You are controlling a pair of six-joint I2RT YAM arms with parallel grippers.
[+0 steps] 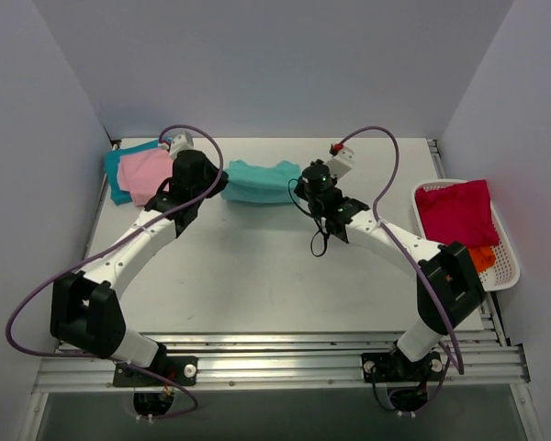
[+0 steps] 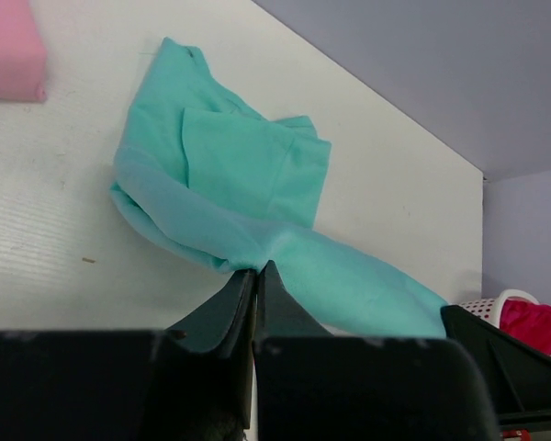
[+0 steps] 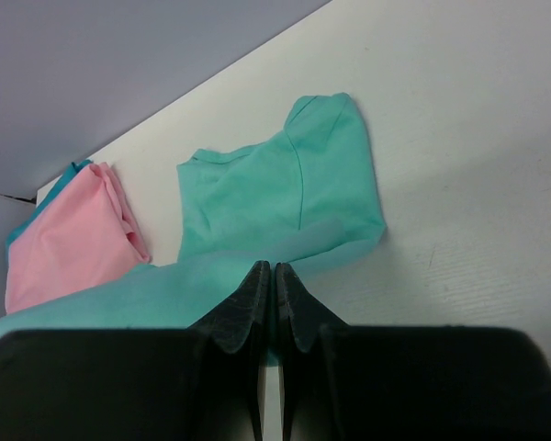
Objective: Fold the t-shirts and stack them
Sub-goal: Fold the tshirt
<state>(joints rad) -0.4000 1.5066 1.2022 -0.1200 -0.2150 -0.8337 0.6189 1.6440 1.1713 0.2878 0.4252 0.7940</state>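
**A:** Entry one: mint green t-shirt [image 1: 262, 181]. Anything hidden?
**B:** It is lying bunched across the far part of the table [image 1: 257, 276], both ends disappearing under the grippers.
**A:** Arms?
**B:** Both are reaching forward. The left gripper [image 2: 257, 268] and the right gripper [image 3: 265, 266] are each pinching its cloth, jaws pressed together.
**A:** Surroundings?
**B:** Far left, the pink t-shirt [image 1: 147, 173] is covering most of the teal blue t-shirt [image 1: 118, 165]. The crimson t-shirt [image 1: 456, 211] is hiding most of the orange t-shirt [image 1: 482, 257] in the white basket [image 1: 507, 266].

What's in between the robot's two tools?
The mint green t-shirt stretches between the left tool and the right tool, and both pinch it. The top view shows this best.
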